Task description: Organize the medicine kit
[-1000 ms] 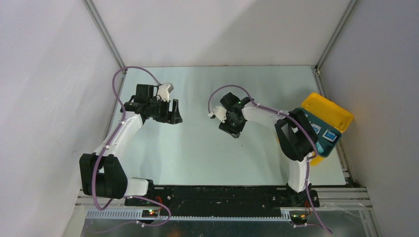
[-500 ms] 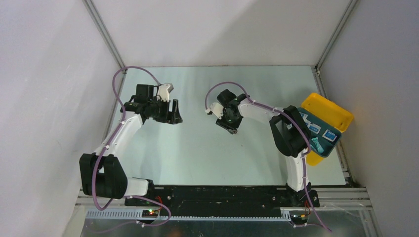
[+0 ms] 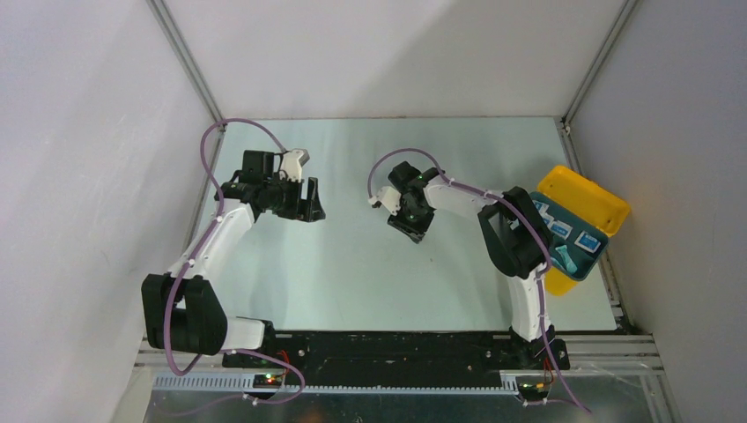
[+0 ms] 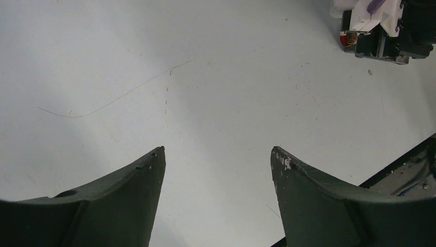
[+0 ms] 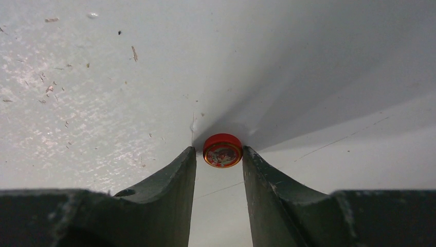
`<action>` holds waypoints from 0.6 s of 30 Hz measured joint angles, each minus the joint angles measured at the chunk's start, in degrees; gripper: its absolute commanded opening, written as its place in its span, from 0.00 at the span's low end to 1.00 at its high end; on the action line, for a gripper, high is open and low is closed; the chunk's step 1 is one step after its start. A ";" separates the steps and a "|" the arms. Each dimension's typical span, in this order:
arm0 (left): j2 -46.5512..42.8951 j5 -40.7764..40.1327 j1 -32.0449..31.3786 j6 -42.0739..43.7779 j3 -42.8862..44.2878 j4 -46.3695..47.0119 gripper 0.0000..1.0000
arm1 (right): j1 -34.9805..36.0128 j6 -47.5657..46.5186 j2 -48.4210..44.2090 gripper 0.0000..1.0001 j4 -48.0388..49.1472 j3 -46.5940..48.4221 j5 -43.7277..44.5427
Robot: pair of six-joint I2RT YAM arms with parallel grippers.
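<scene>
The medicine kit (image 3: pixel 597 199) is a yellow case standing open at the table's right edge, with a dark-teal tray (image 3: pixel 564 236) of small packets in it. A small round red tin (image 5: pixel 222 150) lies on the table. My right gripper (image 5: pixel 219 149) is low over it with the jaws narrow. The tin sits between the fingertips, touching the right one, with a thin gap at the left one. In the top view the right gripper (image 3: pixel 410 220) hides the tin. My left gripper (image 4: pixel 217 150) is open and empty above bare table (image 3: pixel 308 207).
Grey walls enclose the table on three sides. The right arm's elbow (image 3: pixel 511 233) stands just left of the kit. The right wrist housing (image 4: pixel 380 25) shows at the top right of the left wrist view.
The right arm's elbow swung left off the kit, uncovering more of the tray. The right gripper shifted slightly left and back. The left arm has not moved.
</scene>
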 measured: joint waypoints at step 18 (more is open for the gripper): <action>0.00 0.00 0.00 0.00 0.00 -0.02 0.80 | -0.35 1.27 1.66 0.38 -0.90 2.05 -0.76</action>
